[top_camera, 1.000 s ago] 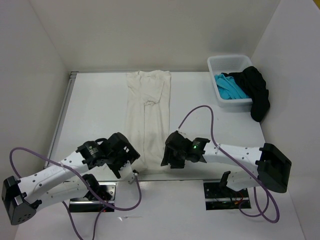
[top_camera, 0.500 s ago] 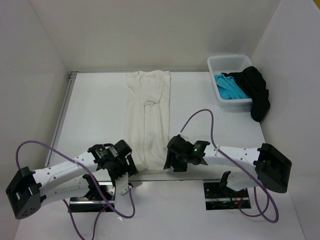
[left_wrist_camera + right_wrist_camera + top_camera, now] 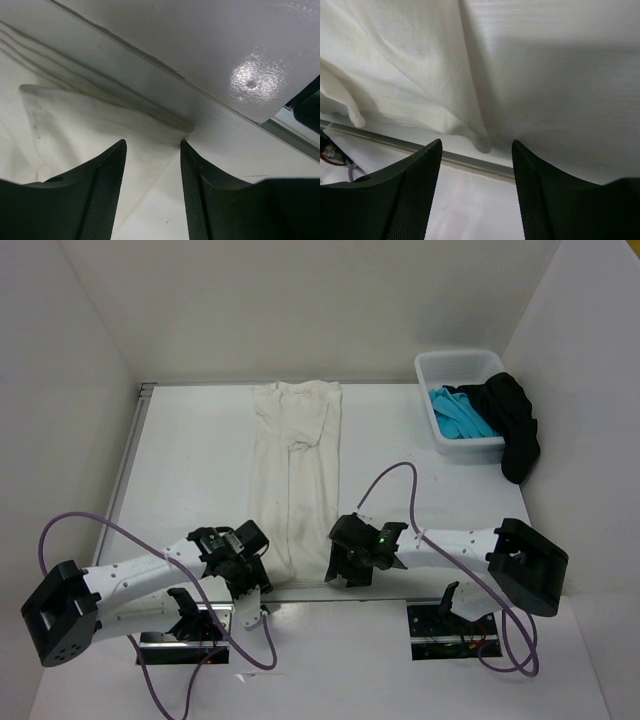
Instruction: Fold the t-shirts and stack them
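Note:
A white t-shirt (image 3: 295, 470), folded into a long narrow strip, lies down the middle of the table with its hem at the near edge. My left gripper (image 3: 254, 581) is open and low at the hem's near left corner. In the left wrist view that corner (image 3: 90, 125) lies just ahead of the open gripper (image 3: 152, 145), and some cloth lies between its fingers. My right gripper (image 3: 340, 566) is open at the near right corner. In the right wrist view the hem's fold (image 3: 481, 142) sits between the tips of the open gripper (image 3: 476, 145).
A white bin (image 3: 432, 365) stands at the back right and holds a teal shirt (image 3: 460, 415). A black shirt (image 3: 515, 425) hangs over its right rim onto the table. A metal strip (image 3: 470, 161) runs along the table's near edge just below the hem.
My left gripper has moved down and toward the near edge to the hem's left corner. My right gripper has moved slightly down, staying at the hem's right corner. The shirt has not moved.

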